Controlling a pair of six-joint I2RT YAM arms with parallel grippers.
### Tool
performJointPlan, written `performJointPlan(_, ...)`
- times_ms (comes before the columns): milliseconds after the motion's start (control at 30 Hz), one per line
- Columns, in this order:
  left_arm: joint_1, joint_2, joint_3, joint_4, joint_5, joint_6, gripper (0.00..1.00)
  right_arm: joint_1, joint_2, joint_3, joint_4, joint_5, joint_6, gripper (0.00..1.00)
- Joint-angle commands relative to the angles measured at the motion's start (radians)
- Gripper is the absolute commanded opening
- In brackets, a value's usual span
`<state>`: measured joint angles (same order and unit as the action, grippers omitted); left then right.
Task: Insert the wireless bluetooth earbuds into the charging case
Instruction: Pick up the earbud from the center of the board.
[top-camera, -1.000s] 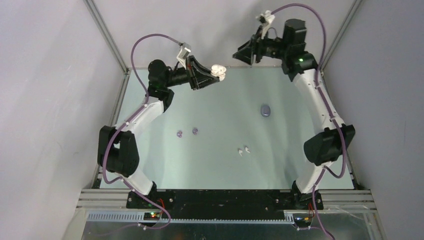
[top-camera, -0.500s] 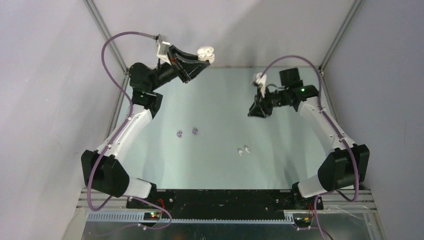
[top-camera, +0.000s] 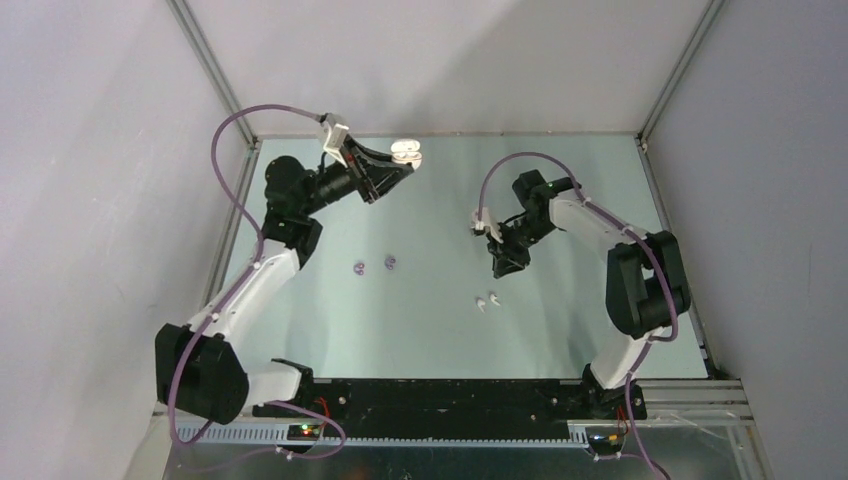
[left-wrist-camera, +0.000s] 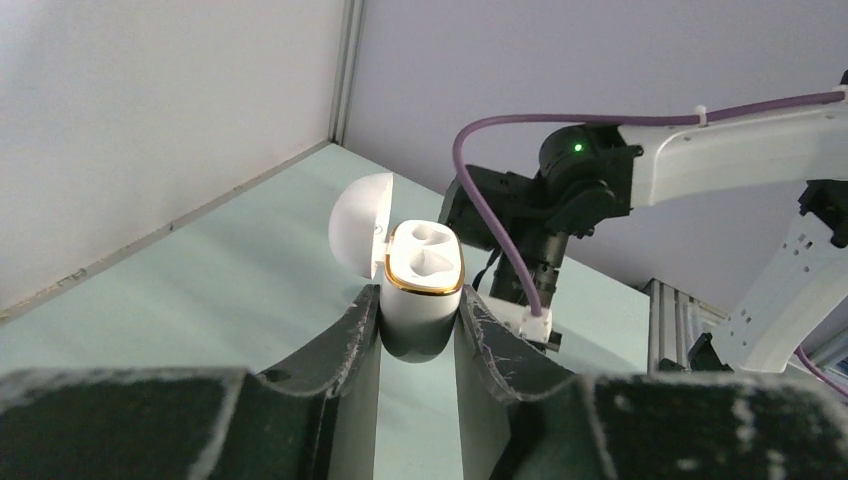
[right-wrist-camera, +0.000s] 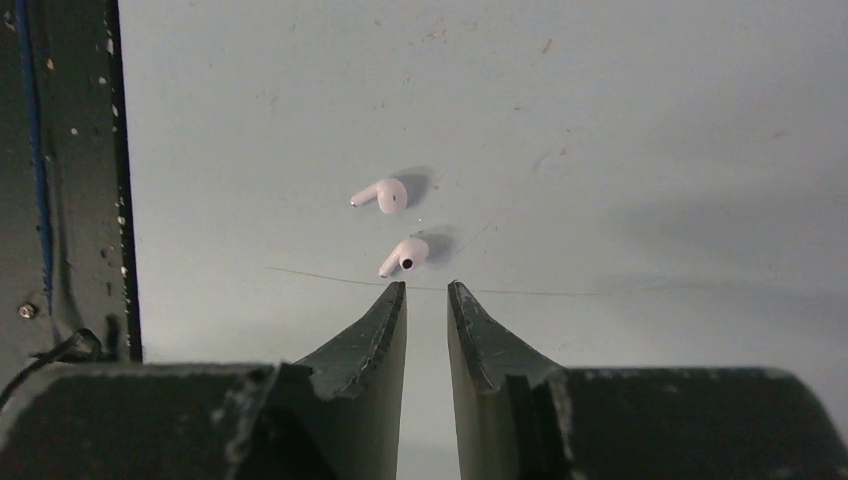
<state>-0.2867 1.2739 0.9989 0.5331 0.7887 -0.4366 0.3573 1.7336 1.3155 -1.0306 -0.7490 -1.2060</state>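
White earbuds (right-wrist-camera: 392, 194): the right claw (right-wrist-camera: 427, 291) has dropped beside them.

White charging case (left-wrist-camera: 424, 272), lid open, sockets empty, held upright in the left gripper (left-wrist-camera: 418, 306) above the far side, just left of centre. Purple earbuds (top-camera: 359, 267) lie mid-worktop, white stemmed earbuds (right-wrist-camera: 405, 253) toward the near edge.

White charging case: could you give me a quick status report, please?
Left fingers shut on open white charging case, aloft. Right fingers slightly apart, empty, aimed at two white earbuds. Purple earbuds loose on table. Nothing blocking.
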Motion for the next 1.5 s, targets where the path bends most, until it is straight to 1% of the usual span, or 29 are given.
performJointPlan(0,0.023,-0.073,-0.016,-0.019,-0.022,0.043,0.00,0.050,0.031,-0.001,0.001,0.037,-0.118,0.26)
performJointPlan(167,0.035,-0.110,-0.046,-0.050,-0.064,0.027,0.00,0.102,0.059,-0.001,0.021,0.058,-0.082,0.29)
performJointPlan(333,0.049,-0.131,-0.074,-0.078,-0.080,0.023,0.00,0.169,0.091,-0.001,0.008,0.133,-0.001,0.37)
performJointPlan(467,0.053,-0.137,-0.084,-0.084,-0.091,0.023,0.00,0.196,0.110,-0.001,0.019,0.188,0.055,0.39)
performJointPlan(600,0.053,-0.134,-0.082,-0.086,-0.090,0.021,0.00,0.210,0.128,-0.001,0.040,0.209,0.072,0.38)
performJointPlan(800,0.053,-0.130,-0.074,-0.100,-0.089,0.024,0.00,0.223,0.144,0.000,0.052,0.197,0.040,0.36)
performJointPlan(1067,0.056,-0.144,-0.073,-0.135,-0.091,0.043,0.00,0.239,0.160,-0.001,0.036,0.174,-0.018,0.39)
performJointPlan(1467,0.065,-0.140,-0.064,-0.167,-0.093,0.054,0.00,0.250,0.182,0.000,0.042,0.202,-0.074,0.37)
